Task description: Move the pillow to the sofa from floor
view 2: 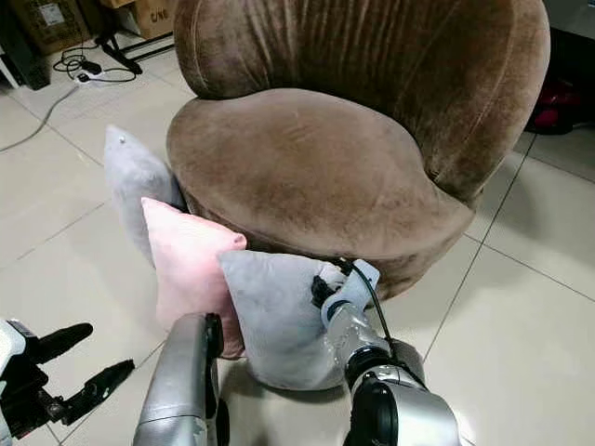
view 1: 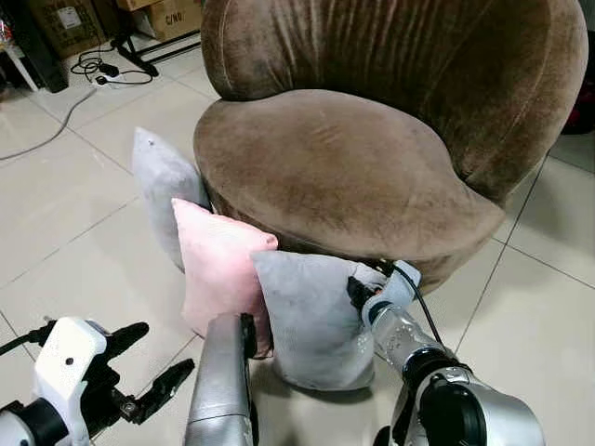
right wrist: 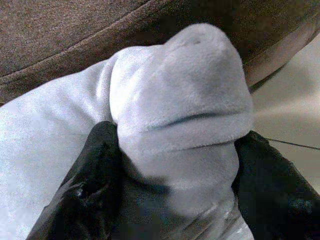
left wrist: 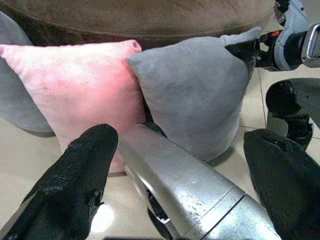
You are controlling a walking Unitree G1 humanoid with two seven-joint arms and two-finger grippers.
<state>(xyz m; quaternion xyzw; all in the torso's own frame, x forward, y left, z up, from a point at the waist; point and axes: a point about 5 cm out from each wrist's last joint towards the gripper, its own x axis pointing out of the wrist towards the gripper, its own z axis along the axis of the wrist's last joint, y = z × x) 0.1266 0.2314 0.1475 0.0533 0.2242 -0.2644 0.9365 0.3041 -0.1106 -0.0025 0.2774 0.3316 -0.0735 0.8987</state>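
The floor of pale glossy tiles (view 1: 74,214) fills the left and lower right of the head views, and a round brown velvet sofa chair (view 1: 353,158) takes the upper middle. Three cushions stand on the floor, leaning against the front of the chair: a grey velvet cushion (view 1: 160,181) at the left, a pink velvet cushion (view 1: 218,269) in the middle, and the grey velvet pillow (view 1: 311,316) in the lower centre of the frame.

The right gripper (right wrist: 175,165) is at the upper right corner of this pillow, and its two black fingers (right wrist: 95,170) pinch that corner between them; the fabric bulges out above them.

The left gripper (view 1: 139,367) hangs in the lower left of the frame, well apart from the cushions, with its fingers spread wide and nothing between them.

At the upper left lie black cables (view 1: 98,67) and cardboard boxes (view 1: 172,17).
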